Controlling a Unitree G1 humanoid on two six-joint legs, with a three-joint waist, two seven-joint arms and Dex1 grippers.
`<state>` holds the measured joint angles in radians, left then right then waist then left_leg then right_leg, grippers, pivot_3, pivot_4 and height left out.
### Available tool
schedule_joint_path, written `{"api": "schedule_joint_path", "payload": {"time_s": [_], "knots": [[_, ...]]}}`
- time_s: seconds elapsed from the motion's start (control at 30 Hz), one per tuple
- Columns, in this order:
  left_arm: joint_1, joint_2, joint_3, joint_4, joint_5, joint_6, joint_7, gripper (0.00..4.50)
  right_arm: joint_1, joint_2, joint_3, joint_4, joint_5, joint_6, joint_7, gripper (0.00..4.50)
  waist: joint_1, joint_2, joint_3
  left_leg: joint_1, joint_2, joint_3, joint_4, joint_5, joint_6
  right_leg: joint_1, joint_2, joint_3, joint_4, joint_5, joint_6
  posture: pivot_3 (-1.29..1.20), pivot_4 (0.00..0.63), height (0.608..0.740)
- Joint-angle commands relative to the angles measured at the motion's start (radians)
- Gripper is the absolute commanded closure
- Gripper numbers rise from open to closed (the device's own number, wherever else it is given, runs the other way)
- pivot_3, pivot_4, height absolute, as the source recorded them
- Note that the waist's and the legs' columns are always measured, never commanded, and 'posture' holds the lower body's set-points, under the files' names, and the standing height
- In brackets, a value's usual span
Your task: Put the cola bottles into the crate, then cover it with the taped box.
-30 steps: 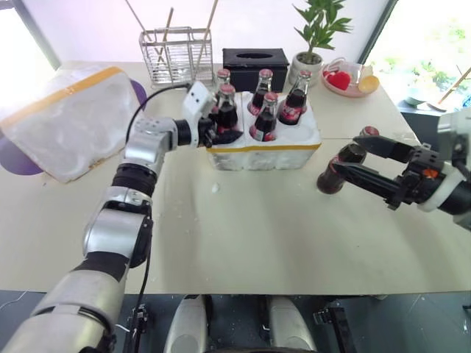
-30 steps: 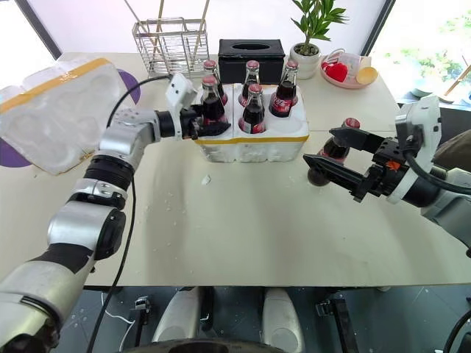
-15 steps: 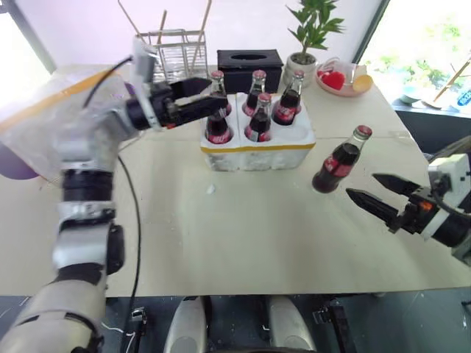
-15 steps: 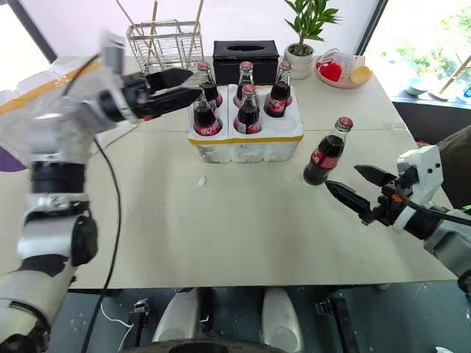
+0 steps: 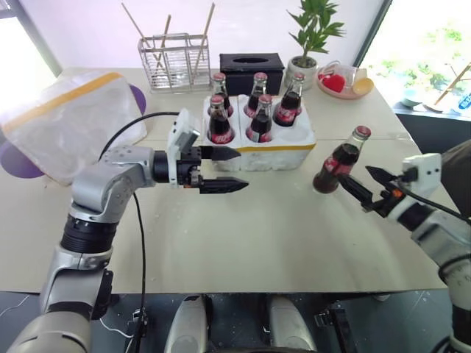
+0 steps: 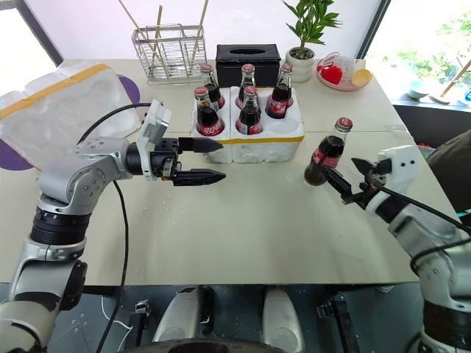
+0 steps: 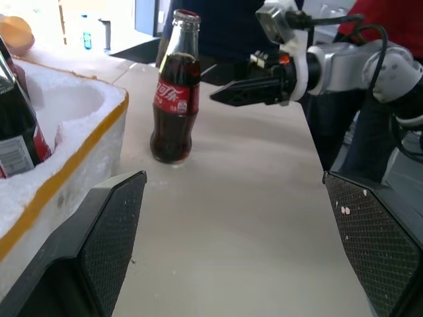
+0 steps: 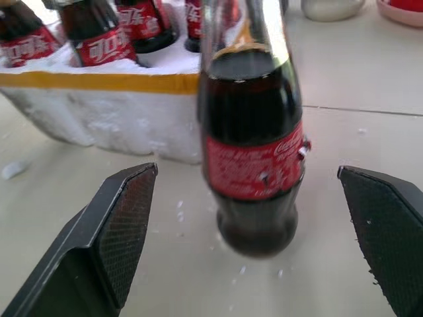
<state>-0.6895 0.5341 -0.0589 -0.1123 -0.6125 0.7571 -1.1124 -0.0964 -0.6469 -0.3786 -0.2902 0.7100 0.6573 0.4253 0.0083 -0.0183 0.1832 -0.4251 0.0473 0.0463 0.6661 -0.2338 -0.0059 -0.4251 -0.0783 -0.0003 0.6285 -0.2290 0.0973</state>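
Observation:
The crate point(image 5: 274, 157), a low white foam block with a yellow band, holds several cola bottles point(image 5: 219, 125); its front right well point(image 5: 295, 133) is empty. One more cola bottle point(image 5: 337, 163) stands on the table to the crate's right. My left gripper point(image 5: 241, 170) hangs open just in front of the crate, pointing right, with nothing in it. My right gripper point(image 6: 346, 173) is open close beside the lone bottle point(image 8: 254, 152), which stands ahead between its fingers point(image 8: 125, 205), untouched. The taped box point(image 5: 66, 125) lies at the far left.
A wire rack point(image 5: 175, 51), a black tissue box point(image 5: 252, 62), a potted plant point(image 5: 309, 44) and a pink plate of fruit point(image 5: 342, 81) line the back edge. A purple mat point(image 5: 18, 158) lies under the taped box. The table's point(image 5: 250, 235) front half is bare.
My left gripper has pulled back from the bottles in the crate to just in front of it. My right gripper drew away from the lone bottle, then came back close beside it.

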Motion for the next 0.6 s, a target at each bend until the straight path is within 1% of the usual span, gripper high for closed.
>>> {"api": "schedule_joint_path", "payload": {"time_s": [0.03, 0.17, 0.33, 0.4, 0.43, 0.5, 0.6], "knots": [[-0.02, 0.0, 0.02, -0.016, -0.006, -0.021, 0.017, 0.03, -0.067, 0.013, 0.025, 0.077, -0.036, -0.049, 0.033, 0.0, -0.001, 0.0, 0.0, 0.0, 0.0, 0.0, 0.0, 0.0, 0.0, 0.0, 0.0, 0.0, 0.0, 0.0, 0.0, 0.0, 0.15, 0.74], [-0.024, 0.004, 0.024, -0.008, 0.0, -0.031, 0.028, 0.03, -0.145, 0.042, 0.08, 0.166, -0.08, -0.081, 0.058, 0.0, -0.001, 0.0, 0.0, 0.0, 0.0, 0.0, 0.0, 0.0, 0.0, 0.0, 0.0, 0.0, 0.0, 0.0, 0.0, 0.0, 0.15, 0.74], [-0.029, 0.006, 0.026, -0.015, -0.008, -0.025, 0.041, 0.03, -0.243, 0.082, 0.104, 0.315, -0.138, -0.138, 0.072, 0.0, -0.002, 0.0, 0.0, 0.0, 0.0, 0.0, 0.0, 0.0, 0.0, 0.0, 0.0, 0.0, 0.0, 0.0, 0.0, 0.0, 0.15, 0.74], [-0.027, 0.01, 0.027, -0.019, -0.007, -0.024, 0.048, 0.0, -0.257, 0.086, 0.103, 0.328, -0.145, -0.151, 0.086, 0.54, 0.0, 0.0, 0.0, 0.0, 0.0, 0.0, 0.0, 0.0, 0.0, 0.0, 0.0, 0.0, 0.0, 0.0, 0.0, 0.0, 0.15, 0.74], [-0.025, 0.015, 0.031, -0.022, -0.007, -0.022, 0.052, 0.0, -0.253, 0.082, 0.1, 0.309, -0.14, -0.149, 0.097, 0.71, 0.0, 0.001, 0.0, 0.0, 0.0, 0.0, 0.0, 0.0, 0.0, 0.0, 0.0, 0.0, 0.0, 0.0, 0.001, 0.0, 0.15, 0.74], [-0.022, 0.024, 0.041, -0.023, -0.01, -0.019, 0.058, 0.0, -0.245, 0.068, 0.087, 0.262, -0.124, -0.139, 0.114, 1.64, 0.001, 0.001, 0.0, 0.0, 0.0, 0.0, -0.001, 0.0, 0.0, 0.0, 0.0, 0.0, 0.0, 0.0, 0.001, 0.0, 0.15, 0.74], [-0.015, 0.042, 0.06, -0.017, -0.011, -0.022, 0.066, 0.0, -0.275, 0.035, 0.046, 0.198, -0.076, -0.102, 0.129, 1.65, -0.001, 0.002, 0.001, -0.001, 0.0, 0.0, -0.001, 0.0, 0.0, -0.001, 0.0, 0.0, 0.0, 0.0, 0.001, 0.0, 0.15, 0.74]]}}
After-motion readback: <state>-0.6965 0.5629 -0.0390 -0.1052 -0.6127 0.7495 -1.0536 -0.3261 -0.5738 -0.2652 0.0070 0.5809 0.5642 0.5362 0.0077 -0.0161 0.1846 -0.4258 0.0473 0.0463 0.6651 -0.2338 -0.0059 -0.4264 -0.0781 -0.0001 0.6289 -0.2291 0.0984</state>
